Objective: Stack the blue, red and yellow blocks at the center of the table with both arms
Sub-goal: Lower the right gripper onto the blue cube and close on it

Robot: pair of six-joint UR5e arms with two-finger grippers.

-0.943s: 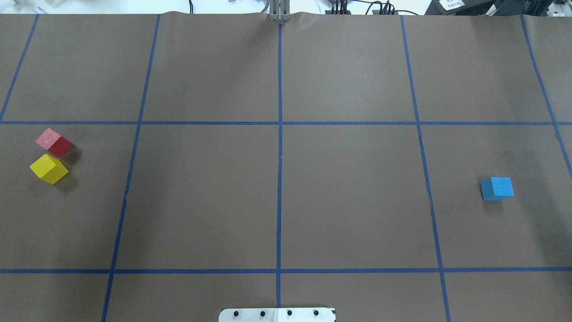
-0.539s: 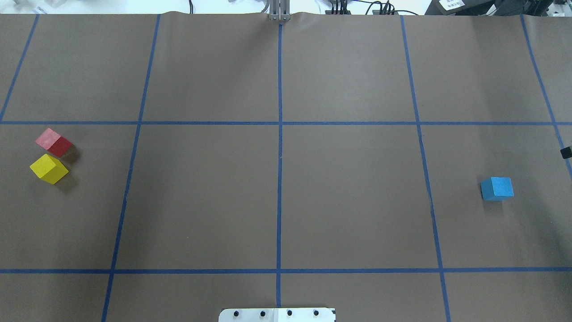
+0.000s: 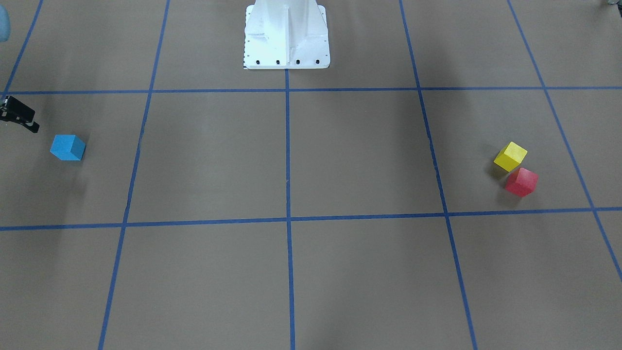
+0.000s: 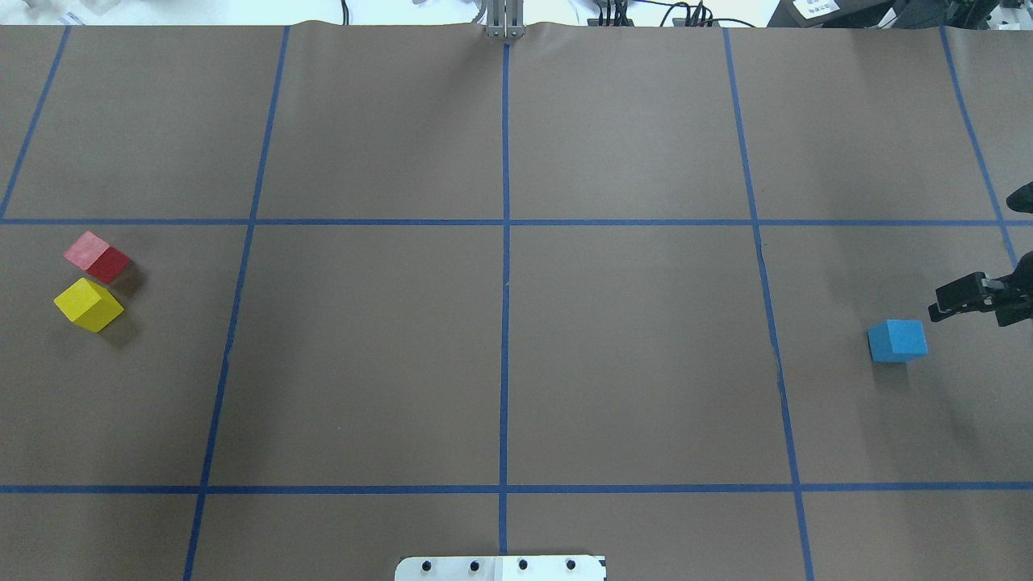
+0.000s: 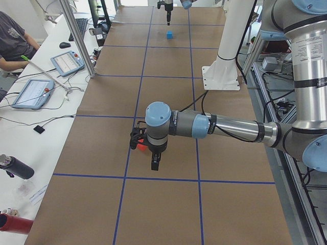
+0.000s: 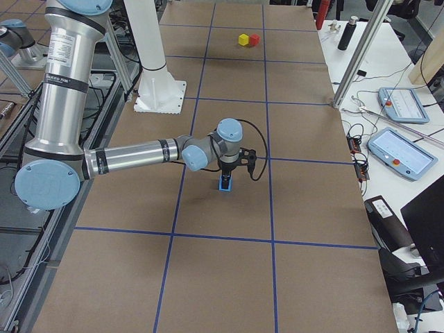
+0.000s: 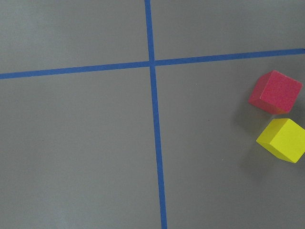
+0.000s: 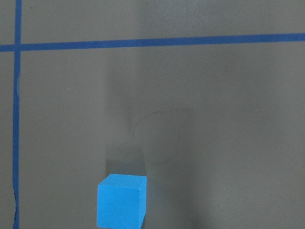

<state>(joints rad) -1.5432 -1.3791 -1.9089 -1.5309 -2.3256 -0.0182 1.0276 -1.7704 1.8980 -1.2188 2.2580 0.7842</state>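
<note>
Since half a second ago the right gripper (image 4: 956, 297) has slid in from the overhead view's 3 o'clock edge, where only a black tip showed before; all three blocks lie where they did.

At the table's (image 4: 363, 363) 9 o'clock side sit one red block (image 4: 97, 257) and one yellow block (image 4: 88, 304), the yellow at 6 o'clock of the red and just beside it; whether they touch I cannot tell. Both rest flat on the brown paper, turned corner-on to the blue tape grid (image 4: 504, 323). The left gripper (image 5: 153, 162) shows only in the side view, fingers pointing down over that pair, a sliver of red beside it. How wide it is spread cannot be told.

The grid's centre crossing bears no block yet.

At 3 o'clock lies the one blue block (image 4: 897, 340), alone in its square. In the overhead view the right gripper appears at 2 o'clock of it, near but apart. It holds nothing, and is spread wide open.
</note>
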